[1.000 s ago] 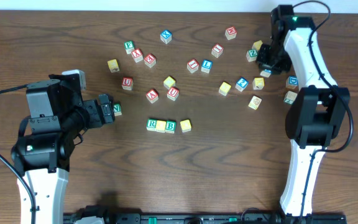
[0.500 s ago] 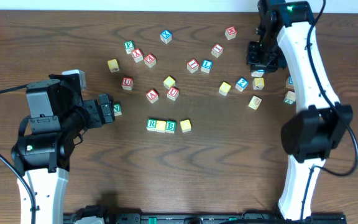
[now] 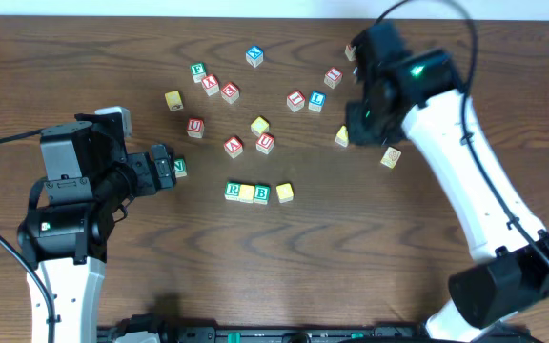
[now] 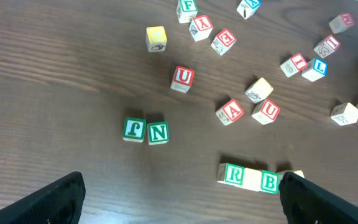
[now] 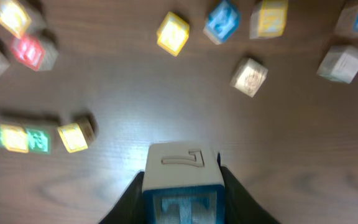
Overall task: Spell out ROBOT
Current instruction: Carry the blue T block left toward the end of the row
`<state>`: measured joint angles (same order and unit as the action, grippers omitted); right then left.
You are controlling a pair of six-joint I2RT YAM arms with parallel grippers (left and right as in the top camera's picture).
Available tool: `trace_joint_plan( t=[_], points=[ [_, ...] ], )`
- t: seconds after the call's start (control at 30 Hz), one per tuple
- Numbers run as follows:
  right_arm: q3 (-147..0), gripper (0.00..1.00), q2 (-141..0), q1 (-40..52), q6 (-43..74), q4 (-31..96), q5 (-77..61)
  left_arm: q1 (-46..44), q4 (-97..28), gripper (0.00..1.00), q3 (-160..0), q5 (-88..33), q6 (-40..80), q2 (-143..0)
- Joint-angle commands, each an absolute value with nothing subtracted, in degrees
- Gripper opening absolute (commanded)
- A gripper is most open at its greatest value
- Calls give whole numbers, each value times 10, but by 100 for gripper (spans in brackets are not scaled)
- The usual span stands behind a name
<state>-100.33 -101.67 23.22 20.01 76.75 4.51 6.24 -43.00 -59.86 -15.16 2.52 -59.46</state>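
Dark wood-grain table [image 3: 351, 276] fills every view, with a pale wall strip along its far edge. At the left edge the left arm [image 3: 65, 205] is seen folded low, its wrist turned toward the middle of the table; the left fingers [image 4: 55, 202] are spread wide apart with nothing between them, and a green N cube [image 3: 179, 168] lies on the table well below their tips, touching another green-lettered cube [image 4: 134, 129] on its left-edge side. From the near right corner the right arm [image 3: 465, 181] is stretched diagonally toward the far edge, its wrist bent over the loose cubes right of centre. The right fingers [image 5: 131, 202] are clamped on the T cube [image 5: 183, 169], which is held off the table with a blue T on one face. Near the middle of the table a row is laid out: the R cube [image 3: 233, 191], a yellow cube [image 3: 247, 193] and the B cube [image 3: 261, 193] touch side by side, while a second yellow cube [image 3: 284, 193] sits just beside the B, slightly apart and a little turned. Between the row and the far edge loose cubes are scattered, among them a red A cube [image 3: 233, 146], two red U cubes [image 3: 194, 125] [image 3: 266, 143], a plain yellow-faced cube [image 3: 260, 125], a green F cube [image 3: 197, 70] and a blue L cube [image 3: 316, 99]. Some cubes are hidden under the right wrist in the overhead view.
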Motion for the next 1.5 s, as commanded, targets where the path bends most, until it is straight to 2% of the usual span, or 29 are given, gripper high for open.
trace_joint_plan(
  t=[0.0,0.23,0.7,1.07,1.2,1.47],
  points=[
    [-886,12,-977,261,249,708,65,65,-429,98,-611,-158,17,-595],
    [-721,18,-969,319,303,576,65,65,-428,98,-611,-158,17,-595],
    [-581,22,-969,369,314,328,71,65,-429,98,-611,-158,17,-595],
    [-563,23,-969,379,327,284,77,65,-429,98,-611,-158,17,-595],
    [-561,29,-970,394,321,257,89,65,-428,98,-611,-158,17,-595],
    [-561,30,-985,395,323,236,82,65,-428,98,-611,-158,17,-595]
  ],
)
